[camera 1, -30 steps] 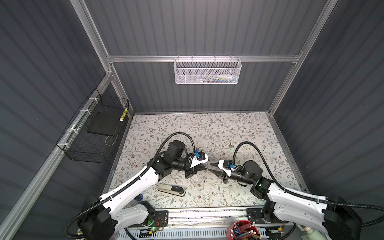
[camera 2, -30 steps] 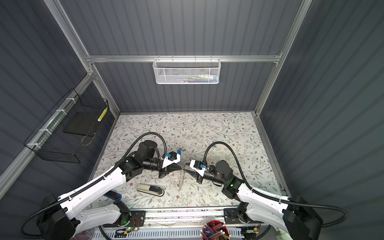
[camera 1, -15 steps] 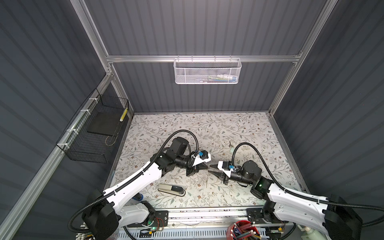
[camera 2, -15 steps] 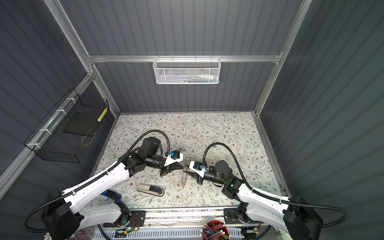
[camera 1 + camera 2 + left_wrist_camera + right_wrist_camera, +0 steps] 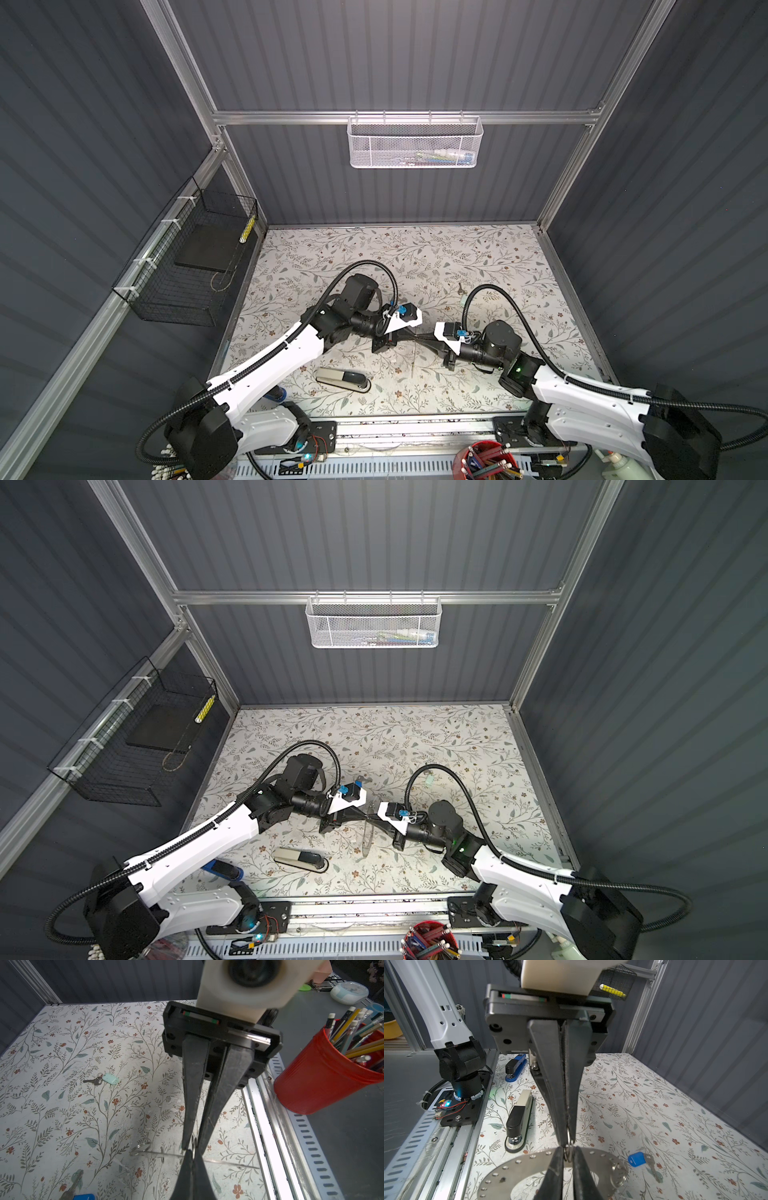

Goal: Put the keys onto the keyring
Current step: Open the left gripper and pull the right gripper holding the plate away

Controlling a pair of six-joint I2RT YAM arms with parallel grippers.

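The keyring [image 5: 529, 1163], a big flat holed metal ring, hangs edge-on [image 5: 366, 837] between both arms. At its rim sits a small split ring [image 5: 568, 1136], and my left gripper [image 5: 192, 1152] is shut on it. My right gripper [image 5: 568, 1150] meets it tip to tip, jaws narrowed to a slit with that same ring's wire between them. A second split ring [image 5: 618, 1172] hangs from the band. Of the keys, the blue-tagged one [image 5: 636, 1159] lies on the mat beside the keyring and the mint-tagged one [image 5: 110, 1079] lies farther back.
A grey-and-black stapler [image 5: 519, 1118] lies near the front rail, a blue stapler [image 5: 516, 1068] beyond it. A red pencil cup [image 5: 322, 1080] stands outside the rail. A black wire basket [image 5: 195, 266] hangs on the left wall, a white mesh basket [image 5: 415, 143] on the back.
The left wrist has shifted a little right and back, bringing its tips against the right gripper's. The right jaws have narrowed round the small split ring.
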